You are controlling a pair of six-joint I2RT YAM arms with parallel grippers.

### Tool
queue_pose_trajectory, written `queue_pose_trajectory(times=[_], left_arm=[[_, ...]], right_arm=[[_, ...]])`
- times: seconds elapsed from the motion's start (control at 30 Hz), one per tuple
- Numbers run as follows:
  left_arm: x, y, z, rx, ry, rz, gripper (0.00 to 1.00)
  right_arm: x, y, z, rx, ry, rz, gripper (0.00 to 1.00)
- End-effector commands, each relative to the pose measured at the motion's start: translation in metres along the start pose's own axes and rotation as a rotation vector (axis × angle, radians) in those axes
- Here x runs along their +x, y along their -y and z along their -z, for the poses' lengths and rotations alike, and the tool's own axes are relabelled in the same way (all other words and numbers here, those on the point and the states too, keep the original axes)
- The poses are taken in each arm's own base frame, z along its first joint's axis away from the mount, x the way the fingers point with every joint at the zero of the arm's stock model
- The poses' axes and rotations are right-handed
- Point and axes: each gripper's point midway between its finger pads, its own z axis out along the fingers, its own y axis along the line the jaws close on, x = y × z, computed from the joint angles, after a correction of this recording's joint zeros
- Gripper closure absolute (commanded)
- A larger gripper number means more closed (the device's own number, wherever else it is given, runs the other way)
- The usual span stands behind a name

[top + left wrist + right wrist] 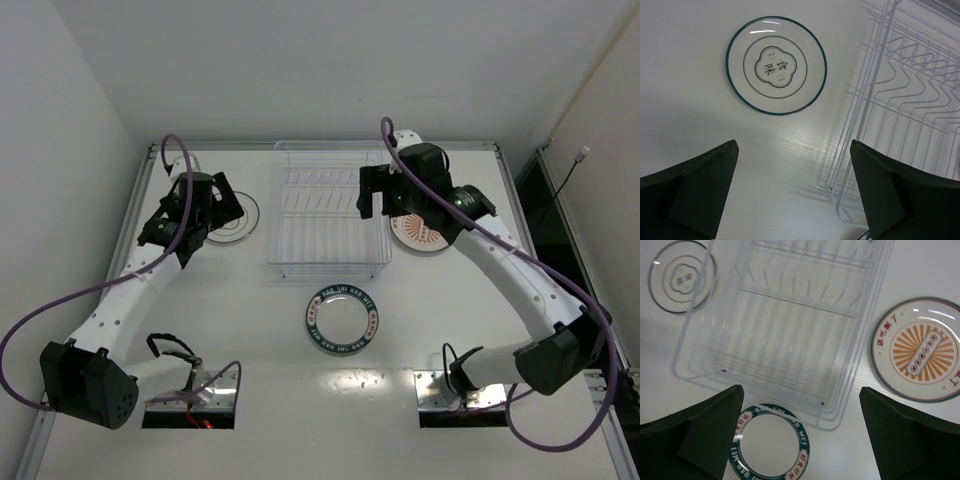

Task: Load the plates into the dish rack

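Top external view: the left gripper (794, 146), its fingers spread and empty, overlaps the thin-rimmed plate (241, 221). The dish rack (328, 215) stands mid-table, with the teal-lettered plate (342, 318) flat before it. The right gripper (801, 389), also spread, partly hides the orange-banded plate (426, 238).

A white table (290, 400) fills the view. A thin metal rail (240, 146) edges it at 12 o'clock, below a plain white back wall (330, 60). A white side wall (50, 200) stands at 9 o'clock. At 3 o'clock lies a dark panel (545, 215), and at 2 o'clock a thin black cord ends in a white plug (582, 154). Two dark rectangular openings sit at 7 o'clock (175, 418) and 5 o'clock (455, 417).
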Motion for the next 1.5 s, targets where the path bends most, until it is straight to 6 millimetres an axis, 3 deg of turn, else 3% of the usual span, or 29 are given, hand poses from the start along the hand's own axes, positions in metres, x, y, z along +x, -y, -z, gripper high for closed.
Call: queue_pose_trajectory(times=[0.0, 0.03, 0.07, 0.1, 0.17, 0.2, 0.23, 0.3, 0.37, 0.4, 0.47, 0.5, 0.57, 0.63, 0.73, 0.93, 1.07, 1.13, 1.17, 1.27, 1.33, 1.4, 1.47], left_arm=[[-0.012, 0.006, 0.004, 0.028, 0.045, -0.003, 0.07], [-0.012, 0.006, 0.004, 0.028, 0.045, -0.003, 0.07], [-0.012, 0.006, 0.004, 0.028, 0.045, -0.003, 0.07], [-0.012, 0.006, 0.004, 0.028, 0.045, -0.003, 0.07], [-0.012, 0.007, 0.004, 0.028, 0.045, 0.008, 0.07], [-0.009, 0.008, 0.003, 0.037, 0.041, 0.008, 0.07], [-0.009, 0.008, 0.003, 0.037, 0.041, 0.008, 0.07], [-0.005, 0.008, 0.002, 0.042, 0.028, 0.016, 0.07], [-0.009, 0.01, 0.004, 0.051, 0.043, 0.031, 0.07], [-0.009, 0.01, 0.004, 0.051, 0.043, 0.031, 0.07], [-0.007, 0.009, 0.005, 0.051, 0.043, 0.04, 0.07], [-0.01, 0.009, 0.008, 0.057, 0.051, 0.044, 0.07], [-0.008, 0.008, 0.01, 0.058, 0.052, 0.055, 0.07], [-0.004, 0.004, 0.012, 0.057, 0.05, 0.065, 0.07], [0.001, -0.002, 0.013, 0.045, 0.051, 0.064, 0.07], [0.006, -0.014, 0.012, 0.018, 0.061, 0.073, 0.07], [0.004, -0.015, 0.012, 0.027, 0.068, 0.083, 0.05], [0.003, -0.013, 0.012, 0.04, 0.072, 0.086, 0.04], [-0.001, -0.011, 0.014, 0.045, 0.079, 0.089, 0.04], [0.0, -0.008, 0.012, 0.053, 0.075, 0.089, 0.04], [0.001, -0.007, 0.012, 0.062, 0.069, 0.088, 0.04], [0.003, -0.008, 0.012, 0.057, 0.062, 0.085, 0.04], [0.0, -0.009, 0.014, 0.054, 0.074, 0.088, 0.04]], right_arm=[[0.001, 0.017, -0.001, 0.009, -0.012, -0.054, 0.01], [0.004, 0.028, -0.006, 0.037, -0.03, -0.083, 0.01], [0.012, 0.062, -0.014, 0.122, -0.072, -0.172, 0.01], [0.021, 0.082, -0.02, 0.155, -0.098, -0.233, 0.01], [0.042, 0.108, -0.029, 0.104, -0.145, -0.395, 0.01], [0.055, 0.147, -0.035, 0.133, -0.115, -0.538, 0.01], [0.061, 0.15, -0.039, 0.073, -0.124, -0.597, 0.01], [0.076, 0.178, -0.053, 0.091, -0.132, -0.681, 0.03], [0.086, 0.186, -0.069, 0.068, -0.151, -0.759, 0.04], [0.089, 0.198, -0.074, 0.056, -0.148, -0.81, 0.09], [0.102, 0.216, -0.085, 0.083, -0.174, -0.901, 0.11], [0.117, 0.231, -0.092, 0.086, -0.199, -0.964, 0.12], [0.12, 0.249, -0.096, 0.101, -0.197, -0.997, 0.14], [0.138, 0.269, -0.098, 0.138, -0.239, -1.042, 0.15], [0.142, 0.289, -0.093, 0.173, -0.238, -1.058, 0.16], [0.141, 0.295, -0.084, 0.177, -0.213, -1.06, 0.16], [0.169, 0.288, -0.095, 0.155, -0.289, -1.108, 0.16], [0.19, 0.282, -0.106, 0.119, -0.342, -1.146, 0.23], [0.198, 0.275, -0.111, 0.099, -0.372, -1.155, 0.33], [0.214, 0.26, -0.129, 0.057, -0.438, -1.162, 0.46], [0.208, 0.259, -0.137, 0.046, -0.436, -1.143, 0.52], [0.21, 0.255, -0.142, 0.034, -0.466, -1.149, 0.66], [0.208, 0.253, -0.142, 0.045, -0.483, -1.137, 0.87]])
